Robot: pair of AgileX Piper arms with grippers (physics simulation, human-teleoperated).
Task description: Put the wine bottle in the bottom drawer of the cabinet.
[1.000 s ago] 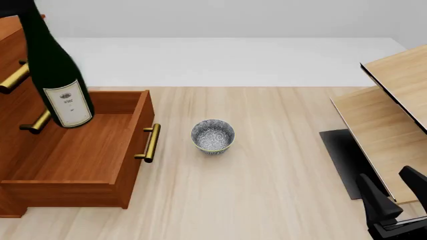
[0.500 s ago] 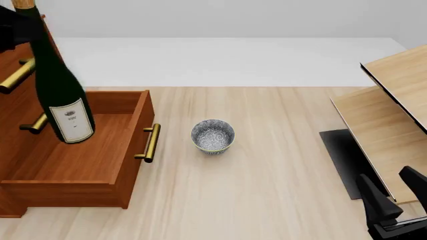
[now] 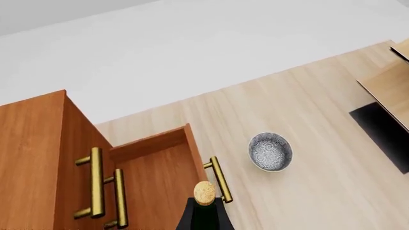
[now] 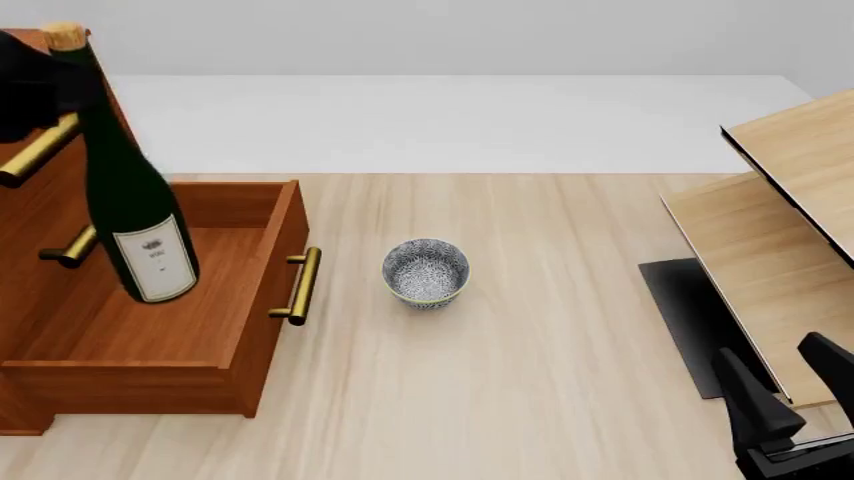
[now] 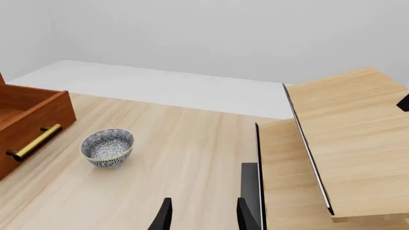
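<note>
The cabinet [image 4: 27,110] is seen at far left, its bottom drawer [image 4: 147,300] pulled fully out. The wine bottle [image 4: 123,190] is held upright; whether its base rests on the drawer's floor cannot be told. Release is judged outstanding. Left gripper [image 4: 27,95] holds the bottle by its neck; right gripper [image 5: 201,213] is spread, idle.

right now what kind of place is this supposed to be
Most likely a simulated tabletop test scene, not a real room: plain blank walls, a light-wood table, a reddish cabinet with its bottom drawer open, a wine bottle over it, and a speckled bowl.
</note>
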